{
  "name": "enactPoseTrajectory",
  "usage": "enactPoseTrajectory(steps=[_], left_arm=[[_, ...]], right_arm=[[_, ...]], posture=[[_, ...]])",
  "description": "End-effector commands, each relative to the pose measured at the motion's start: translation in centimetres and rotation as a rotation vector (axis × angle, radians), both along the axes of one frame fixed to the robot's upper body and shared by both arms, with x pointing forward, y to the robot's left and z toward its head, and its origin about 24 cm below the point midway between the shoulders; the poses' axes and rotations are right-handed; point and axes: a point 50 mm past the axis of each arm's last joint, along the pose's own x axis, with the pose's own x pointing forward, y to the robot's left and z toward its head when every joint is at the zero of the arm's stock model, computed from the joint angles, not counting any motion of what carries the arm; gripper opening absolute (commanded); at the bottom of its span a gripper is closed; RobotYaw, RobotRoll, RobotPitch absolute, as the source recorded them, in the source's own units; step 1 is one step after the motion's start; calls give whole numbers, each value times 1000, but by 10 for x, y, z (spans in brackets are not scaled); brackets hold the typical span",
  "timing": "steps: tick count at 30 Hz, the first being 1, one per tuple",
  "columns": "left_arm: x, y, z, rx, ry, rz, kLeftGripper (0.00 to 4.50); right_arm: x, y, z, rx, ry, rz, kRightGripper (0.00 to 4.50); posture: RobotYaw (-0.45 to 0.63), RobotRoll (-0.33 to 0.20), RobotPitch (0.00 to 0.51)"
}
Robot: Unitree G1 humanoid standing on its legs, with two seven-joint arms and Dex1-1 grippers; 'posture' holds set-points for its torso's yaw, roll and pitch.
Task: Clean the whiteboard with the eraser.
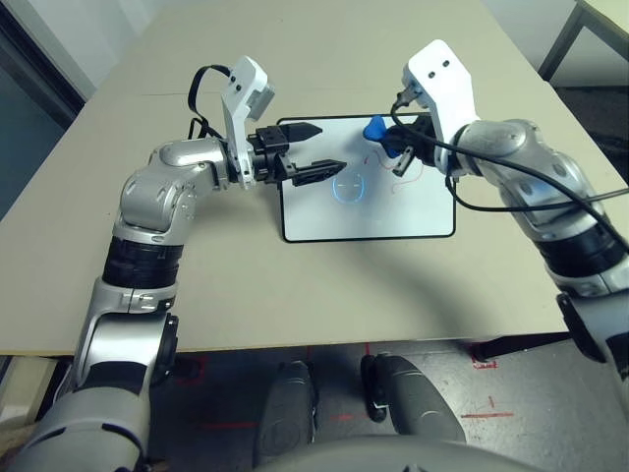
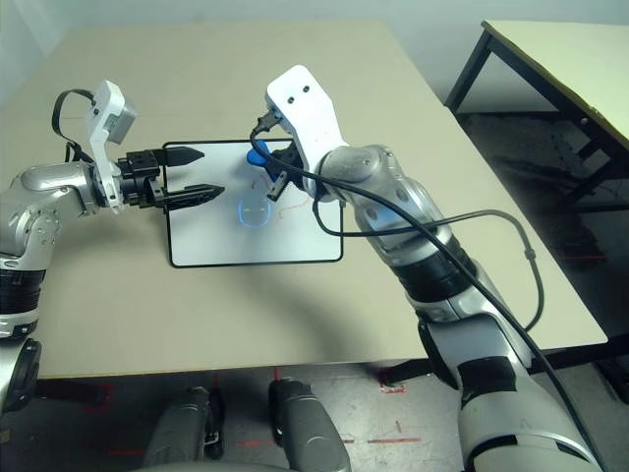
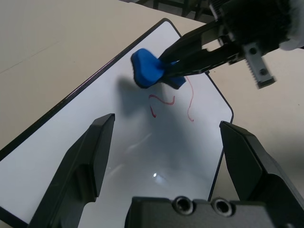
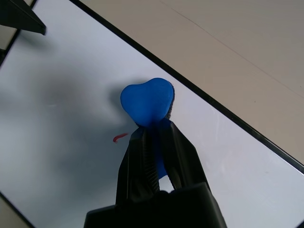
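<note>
Pinching the blue eraser (image 4: 148, 102) above the whiteboard (image 1: 334, 221), the right end effector (image 4: 154, 126) is, I judge, at the wiping step, and next must press it onto the red marks (image 3: 161, 100) beside its fingers.

Near half of the whiteboard (image 1: 393, 218) is free to pass over. Left gripper (image 1: 322, 152) hangs over the board's left part, blocking that side; right gripper (image 1: 408, 146) and eraser (image 1: 374, 129) block the far right.

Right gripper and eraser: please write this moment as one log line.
right gripper: shut on eraser | left gripper: open | whiteboard: red marks remain
</note>
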Motion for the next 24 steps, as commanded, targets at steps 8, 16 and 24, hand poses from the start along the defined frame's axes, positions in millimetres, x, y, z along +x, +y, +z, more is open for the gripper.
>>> enactPoseTrajectory(steps=[8, 16, 24], left_arm=[[-3, 5, -3, 60, 19, 10, 4500], [-5, 4, -4, 61, 28, 6, 4500], [-6, 3, -4, 58, 35, 0, 4500]], right_arm=[[-1, 19, -31, -114, 64, 55, 169], [-11, 29, -46, -137, 132, 99, 169], [1, 20, -35, -120, 67, 29, 168]], posture=[[-108, 0, 132], [-106, 0, 139], [-110, 0, 141]])
